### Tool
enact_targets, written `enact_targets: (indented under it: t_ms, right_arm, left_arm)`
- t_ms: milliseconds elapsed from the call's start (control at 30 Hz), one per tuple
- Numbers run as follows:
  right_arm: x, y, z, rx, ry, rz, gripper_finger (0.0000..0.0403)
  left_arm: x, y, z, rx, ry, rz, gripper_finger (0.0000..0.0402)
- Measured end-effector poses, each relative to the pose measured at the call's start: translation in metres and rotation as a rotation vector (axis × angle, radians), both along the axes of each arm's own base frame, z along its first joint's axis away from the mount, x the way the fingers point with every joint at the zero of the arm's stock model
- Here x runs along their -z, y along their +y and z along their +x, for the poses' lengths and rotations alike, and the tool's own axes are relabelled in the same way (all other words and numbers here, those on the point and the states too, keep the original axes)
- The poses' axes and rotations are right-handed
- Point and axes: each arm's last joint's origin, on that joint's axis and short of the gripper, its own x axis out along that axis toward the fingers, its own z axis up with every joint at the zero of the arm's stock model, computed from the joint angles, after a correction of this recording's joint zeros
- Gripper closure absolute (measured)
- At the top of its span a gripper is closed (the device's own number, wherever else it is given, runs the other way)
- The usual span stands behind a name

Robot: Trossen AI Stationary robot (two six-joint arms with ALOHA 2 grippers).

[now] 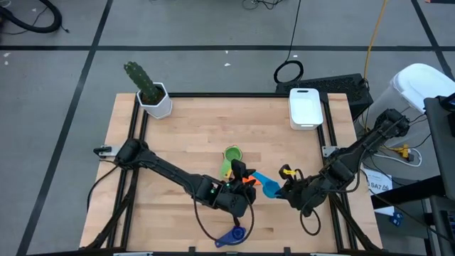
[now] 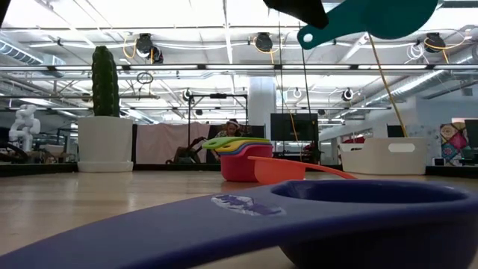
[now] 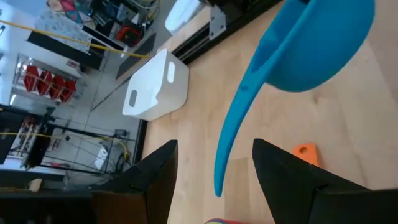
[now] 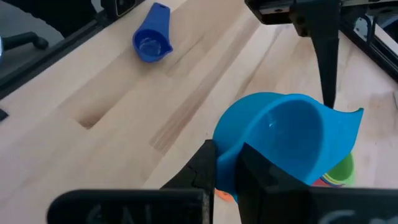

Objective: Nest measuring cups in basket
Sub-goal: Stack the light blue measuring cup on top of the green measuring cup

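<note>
My right gripper [image 4: 227,157] is shut on a light blue measuring cup [image 4: 283,134], which is lifted off the table [image 2: 373,19]. My left gripper [image 3: 214,148] is open; its fingers stand on either side of the free end of this cup's handle [image 3: 225,155] without visibly touching it. A stack of nested cups [image 2: 239,158], green on top [image 1: 232,155], stands on the table, with an orange cup [image 2: 280,170] beside it. A dark blue cup [image 1: 231,236] lies near the table's near edge. The white basket [image 1: 306,107] stands at the far right. My right gripper pinches the light blue cup by the bowl's wall at its rim [image 4: 231,144], on the side away from the handle. The cup is lifted clear and held roughly upright. Its handle [image 3: 233,130] points toward the left gripper.
A white hexagonal pot with a green cactus [image 1: 153,96] stands at the far left corner. Dark rails [image 1: 138,142] run along the table's sides. Bare wood [image 1: 185,128] lies between the pot, the basket and the cups.
</note>
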Motion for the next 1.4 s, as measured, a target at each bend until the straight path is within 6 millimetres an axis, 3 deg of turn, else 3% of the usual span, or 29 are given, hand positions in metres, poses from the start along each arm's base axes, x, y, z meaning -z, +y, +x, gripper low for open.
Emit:
enact_targets:
  t_ms: [500, 600, 767, 933, 1400]
  right_arm:
    - [-0.005, 0.002, 0.005, -0.023, -0.069, 0.022, 0.0385]
    - [-0.006, 0.002, 0.005, -0.023, -0.072, 0.024, 0.0385]
    - [-0.005, 0.002, 0.005, -0.025, -0.066, 0.023, 0.0385]
    - [-0.005, 0.002, 0.005, -0.025, -0.068, 0.024, 0.0383]
    - [-0.008, -0.002, 0.006, 0.037, -0.128, -0.057, 0.0244]
  left_arm:
    - [0.001, 0.014, 0.005, -0.021, 0.011, -0.027, 0.0198]
    - [0.002, 0.014, 0.004, -0.025, 0.018, -0.037, 0.0242]
    - [0.006, 0.018, 0.004, -0.003, 0.048, -0.116, 0.0382]
    - [0.007, 0.018, 0.003, -0.016, 0.047, -0.139, 0.0394]
    - [0.014, 0.027, -0.008, -0.163, 0.109, -0.064, 0.0394]
